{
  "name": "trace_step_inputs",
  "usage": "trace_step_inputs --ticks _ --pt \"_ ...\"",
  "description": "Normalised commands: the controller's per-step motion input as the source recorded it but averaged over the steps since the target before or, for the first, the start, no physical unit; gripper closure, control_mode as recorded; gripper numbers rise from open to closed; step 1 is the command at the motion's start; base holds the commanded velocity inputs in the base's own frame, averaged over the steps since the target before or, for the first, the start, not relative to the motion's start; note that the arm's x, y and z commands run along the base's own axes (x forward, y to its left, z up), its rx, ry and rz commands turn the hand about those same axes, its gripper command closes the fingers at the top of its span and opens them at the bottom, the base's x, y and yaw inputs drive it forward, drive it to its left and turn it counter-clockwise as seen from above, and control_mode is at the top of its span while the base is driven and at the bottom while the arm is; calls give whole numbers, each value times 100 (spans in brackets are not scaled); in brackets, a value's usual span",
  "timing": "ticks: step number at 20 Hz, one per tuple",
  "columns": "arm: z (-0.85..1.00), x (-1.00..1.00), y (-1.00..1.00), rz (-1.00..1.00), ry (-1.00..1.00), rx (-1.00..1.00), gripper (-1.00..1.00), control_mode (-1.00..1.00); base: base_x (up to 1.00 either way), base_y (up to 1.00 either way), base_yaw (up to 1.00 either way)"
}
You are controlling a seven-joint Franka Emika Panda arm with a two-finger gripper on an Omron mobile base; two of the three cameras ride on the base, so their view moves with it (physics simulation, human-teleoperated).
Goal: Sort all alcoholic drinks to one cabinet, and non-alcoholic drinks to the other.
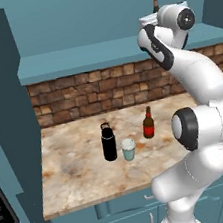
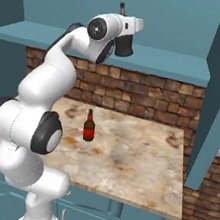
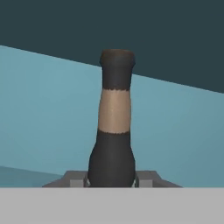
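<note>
You have the dark round-bellied bottle [image 3: 114, 127] clamped in the gripper [image 3: 112, 178], up inside the teal cabinet [image 1: 69, 18]; its thin neck wears a plain tan band with no readable writing. Down on the marble surface [image 1: 76, 169], the beer bottle [image 1: 148, 123] shows a red label, lettering illegible. At its 8 o'clock stand the pale cup [image 1: 129, 149] and, just beside it, the black flask [image 1: 108, 142].

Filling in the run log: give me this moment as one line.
claw: shut on dark squat bottle | position: raised inside wall cabinet | on counter: beer bottle, black flask, pale cup
</note>
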Motion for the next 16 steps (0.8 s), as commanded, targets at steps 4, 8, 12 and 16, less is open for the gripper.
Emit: trace_step_inputs --ticks 4,8,12,16 --pt "-4 10 -3 0 -2 0 -100 -100 0 0 0" --pt "10 0 -4 0 0 0 -100 -100 0 0 0" --pt "35 -19 0 0 0 1 -100 -100 0 0 0" --pt "17 -64 0 0 1 4 -100 -100 0 0 0"
